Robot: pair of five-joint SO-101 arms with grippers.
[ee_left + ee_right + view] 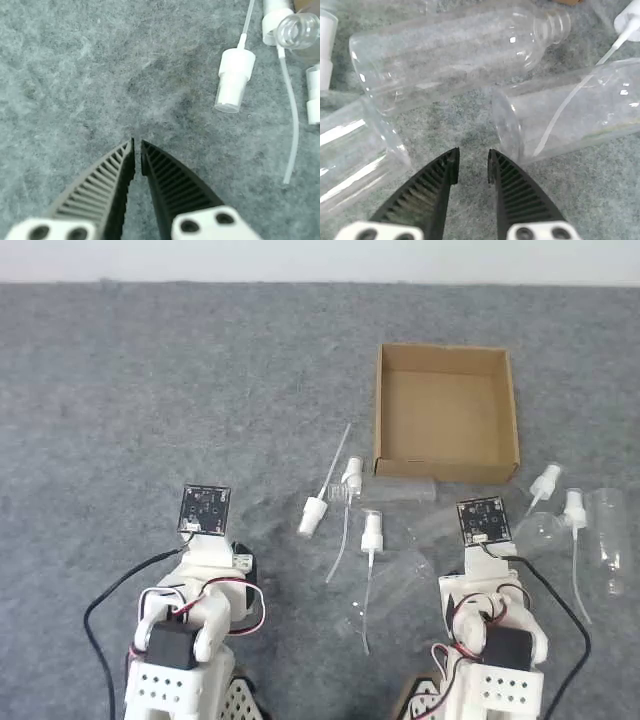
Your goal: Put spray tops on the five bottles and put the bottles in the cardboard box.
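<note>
The clear plastic bottles lie on their sides on the grey, felt-covered table [150,390]. They look thin-walled, light and smooth, so they will likely roll, slip, or dent under a hard pinch. One bottle [455,55] lies crosswise just ahead of the right arm's fingers [427,195], which stand narrowly apart and empty. Its ridged threaded neck [555,22] looks the stiffest place to grip. A second bottle [570,115] has its base just beside those fingertips.

The left arm's fingers [107,185] are all but closed on nothing. A white spray top [234,80] of hard moulded plastic lies ahead of them, apart. It is best taken by the collar, not the thin, bendy dip tube [246,27]. The cardboard box [447,471] stands open well beyond both arms' fingers.
</note>
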